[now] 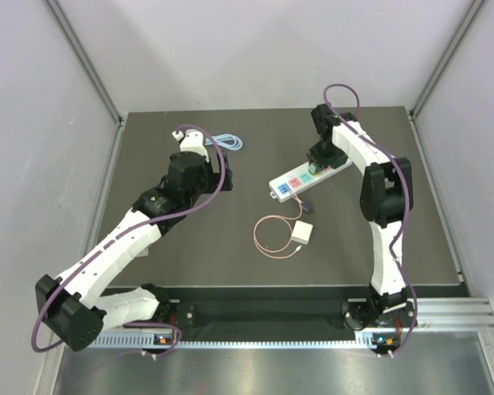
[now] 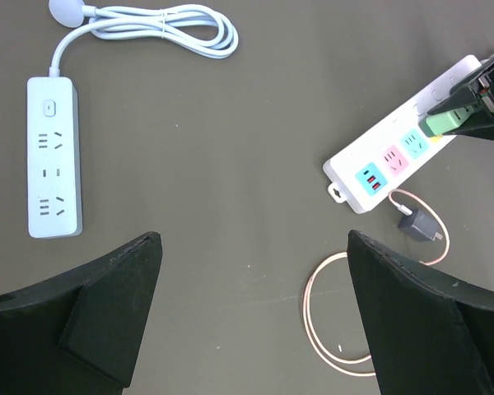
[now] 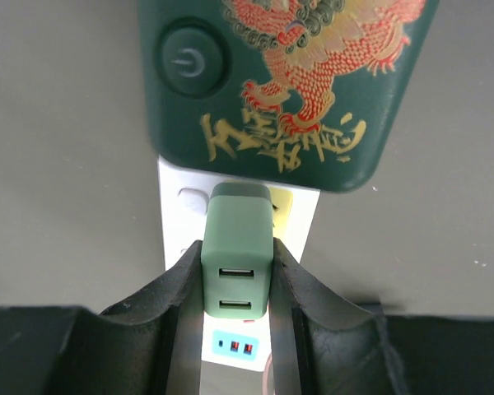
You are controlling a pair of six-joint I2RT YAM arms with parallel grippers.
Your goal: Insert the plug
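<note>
My right gripper (image 3: 237, 284) is shut on a green USB charger plug (image 3: 237, 259), held over the white power strip with coloured sockets (image 1: 300, 181), near its yellow socket (image 3: 281, 207). The plug (image 2: 445, 119) and the strip (image 2: 395, 156) also show in the left wrist view, at the right. My left gripper (image 2: 251, 317) is open and empty above the bare mat, left of the strip. In the top view the right gripper (image 1: 319, 160) is over the strip's far end and the left gripper (image 1: 204, 164) is at the mat's left.
A second white power strip (image 2: 53, 156) with a coiled white cord (image 2: 160, 25) lies at the far left. A small grey charger (image 2: 418, 224) with a pink looped cable (image 2: 346, 329) lies in front of the coloured strip. A dark green box with a dragon print (image 3: 284, 82) lies over its far part.
</note>
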